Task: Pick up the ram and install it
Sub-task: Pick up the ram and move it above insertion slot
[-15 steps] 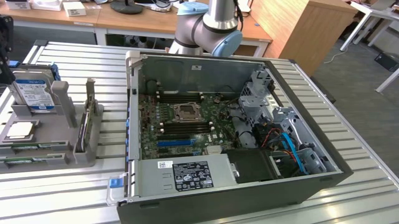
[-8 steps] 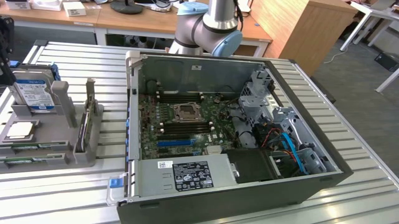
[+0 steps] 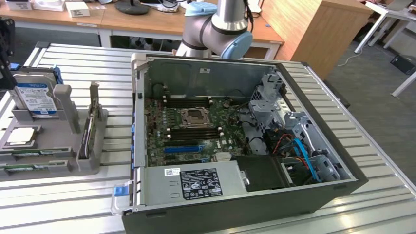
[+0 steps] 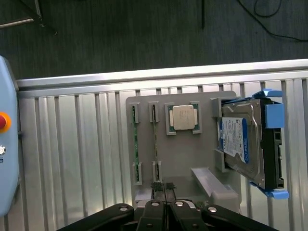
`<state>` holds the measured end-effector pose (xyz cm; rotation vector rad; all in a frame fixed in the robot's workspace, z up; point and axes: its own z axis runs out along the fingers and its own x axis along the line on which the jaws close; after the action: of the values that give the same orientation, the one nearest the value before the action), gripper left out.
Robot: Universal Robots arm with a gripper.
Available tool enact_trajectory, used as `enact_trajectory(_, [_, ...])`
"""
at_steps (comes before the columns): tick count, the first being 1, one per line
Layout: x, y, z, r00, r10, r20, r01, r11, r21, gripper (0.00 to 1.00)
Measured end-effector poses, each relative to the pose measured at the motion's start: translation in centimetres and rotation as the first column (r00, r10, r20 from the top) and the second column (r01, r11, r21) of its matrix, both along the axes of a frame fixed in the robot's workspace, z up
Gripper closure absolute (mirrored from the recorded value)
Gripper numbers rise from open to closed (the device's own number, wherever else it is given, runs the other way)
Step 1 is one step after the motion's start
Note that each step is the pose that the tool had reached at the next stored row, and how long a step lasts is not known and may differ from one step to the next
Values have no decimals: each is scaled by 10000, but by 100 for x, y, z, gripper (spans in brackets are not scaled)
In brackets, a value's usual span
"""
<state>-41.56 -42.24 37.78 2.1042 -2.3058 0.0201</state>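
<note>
Two ram sticks, thin and green, lie on edge in slots of a grey holder (image 4: 192,154): one ram stick (image 4: 136,144) beside the other (image 4: 155,142). In the exterior view the ram sticks (image 3: 26,156) sit at the holder's near left end. My gripper (image 4: 164,208) hangs well above the holder, its black fingers (image 4: 153,211) pressed together, shut with nothing between them. The fingertips line up roughly with the end of the second stick. The open computer case (image 3: 215,63) lies on the table, with its motherboard memory slots (image 3: 192,132) beside the processor socket (image 3: 194,117).
The holder also carries a processor chip (image 4: 183,118), a silver hard drive (image 4: 240,144) in blue brackets and an upright card (image 3: 93,124). The arm's base (image 3: 217,34) stands behind the case. A pale blue pendant (image 4: 7,139) lies on the slatted aluminium table (image 4: 72,159).
</note>
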Motion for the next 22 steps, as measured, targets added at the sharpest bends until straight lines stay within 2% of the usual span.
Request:
enact_trajectory(1, [0, 0, 0, 10000, -1, 0, 1, 10000, 0, 89])
enact_trajectory(2, [0, 0, 0, 10000, 0, 0, 0, 10000, 0, 83])
enact_trajectory(4, [0, 0, 0, 10000, -1, 0, 1, 10000, 0, 83])
enact_trajectory(5, [0, 0, 0, 10000, -1, 0, 1, 10000, 0, 76])
enact_trajectory(11, [-1, 1, -23, 10000, -1, 2, 1, 10000, 11, 76])
enact_trajectory(16, [0, 0, -89, 10000, 0, 1, 0, 10000, 52, 76])
enact_trajectory(22, [0, 0, -171, 10000, 5, 0, -5, 10000, 62, 76])
